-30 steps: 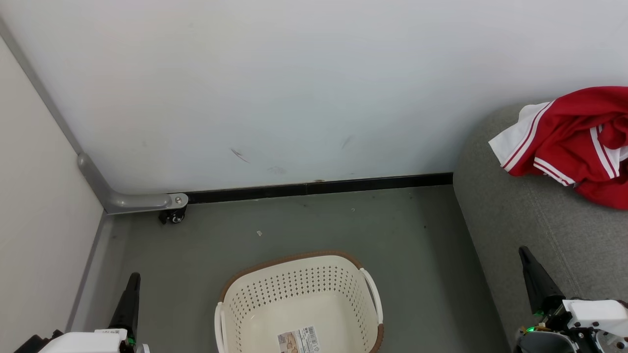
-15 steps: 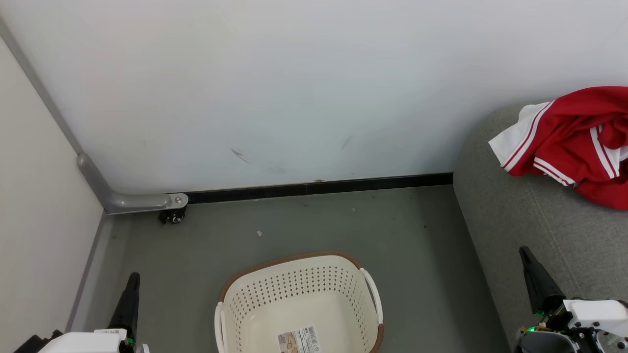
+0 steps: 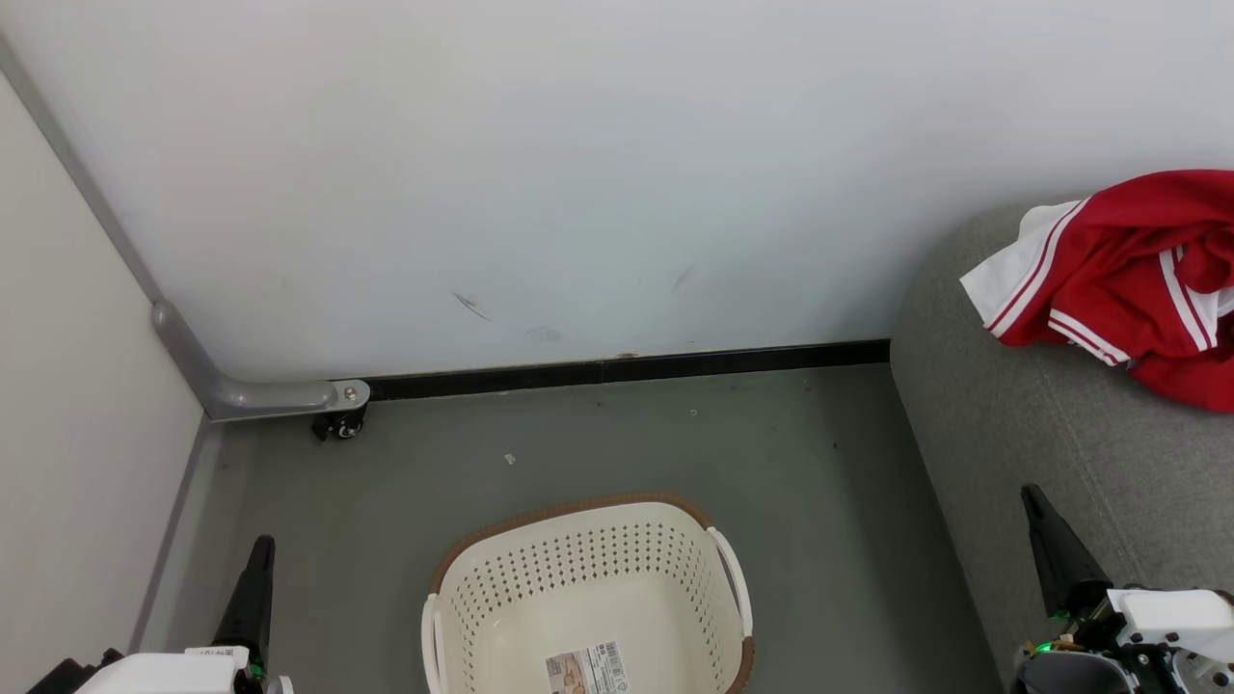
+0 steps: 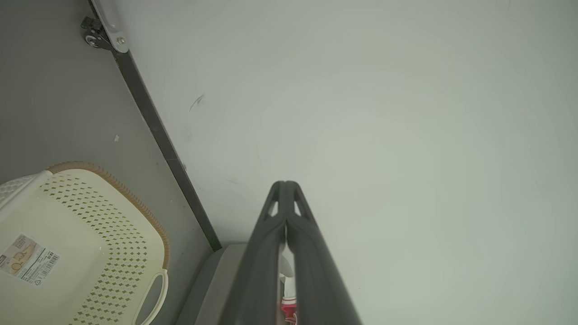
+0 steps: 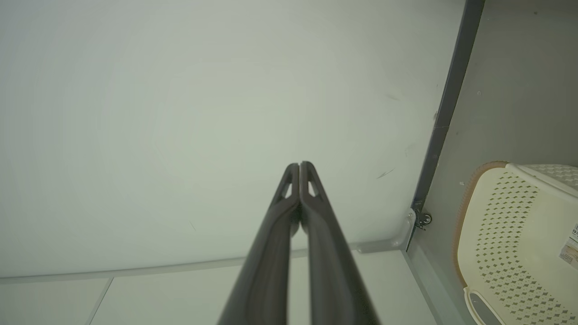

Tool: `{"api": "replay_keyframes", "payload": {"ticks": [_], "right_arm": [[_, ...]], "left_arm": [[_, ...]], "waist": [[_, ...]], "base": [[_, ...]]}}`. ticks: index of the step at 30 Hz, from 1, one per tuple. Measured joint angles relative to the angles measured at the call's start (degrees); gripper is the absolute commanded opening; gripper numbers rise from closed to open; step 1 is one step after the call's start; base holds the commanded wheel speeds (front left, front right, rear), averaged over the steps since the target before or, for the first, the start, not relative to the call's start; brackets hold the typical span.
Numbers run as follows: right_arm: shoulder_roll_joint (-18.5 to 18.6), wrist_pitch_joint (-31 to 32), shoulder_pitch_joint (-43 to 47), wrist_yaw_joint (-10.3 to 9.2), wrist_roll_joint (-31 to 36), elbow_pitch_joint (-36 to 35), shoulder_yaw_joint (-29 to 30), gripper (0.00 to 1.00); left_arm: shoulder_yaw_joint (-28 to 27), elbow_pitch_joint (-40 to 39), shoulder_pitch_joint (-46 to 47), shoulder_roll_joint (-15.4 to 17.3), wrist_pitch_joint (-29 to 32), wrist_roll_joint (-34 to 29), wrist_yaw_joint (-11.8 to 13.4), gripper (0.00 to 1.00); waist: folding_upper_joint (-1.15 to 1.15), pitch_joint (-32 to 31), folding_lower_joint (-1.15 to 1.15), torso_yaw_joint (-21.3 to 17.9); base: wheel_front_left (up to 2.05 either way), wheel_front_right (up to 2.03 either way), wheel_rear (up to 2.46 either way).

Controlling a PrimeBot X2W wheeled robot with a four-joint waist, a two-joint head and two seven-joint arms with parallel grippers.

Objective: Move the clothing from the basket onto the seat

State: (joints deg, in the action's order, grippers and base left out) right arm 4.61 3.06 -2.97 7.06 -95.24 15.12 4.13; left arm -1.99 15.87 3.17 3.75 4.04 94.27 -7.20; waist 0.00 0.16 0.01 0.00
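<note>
Red clothing [image 3: 1138, 280] with white panels and striped trim lies bunched on the grey seat [image 3: 1022, 434] at the right of the head view. The cream basket [image 3: 588, 598] with its brown rim stands on the floor at bottom centre, holding only a label on its bottom; it also shows as the basket [image 4: 81, 253] in the left wrist view and the basket [image 5: 515, 243] in the right wrist view. My left gripper [image 3: 258, 554] [image 4: 285, 184] rests at lower left, shut on nothing. My right gripper [image 3: 1033, 501] [image 5: 299, 164] is at lower right over the seat's edge, shut and empty.
A white wall with a black skirting strip [image 3: 627, 368] runs behind the basket. A grey metal bracket with a small caster [image 3: 339, 424] sits in the left corner by a side panel [image 3: 77, 434]. Grey floor [image 3: 578, 443] lies between basket and wall.
</note>
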Motion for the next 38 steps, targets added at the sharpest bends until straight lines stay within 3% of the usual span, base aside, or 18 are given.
{"api": "replay_keyframes", "payload": {"ticks": [38], "right_arm": [[-0.2,0.3,0.0,0.0,0.0,0.0,0.2,0.0]], "left_arm": [[-0.2,0.0,0.0,-0.1,0.4,0.0,0.0,0.0]], "waist": [[0.0,0.0,0.0,0.0]], "base": [[0.0,0.0,0.0]]}}
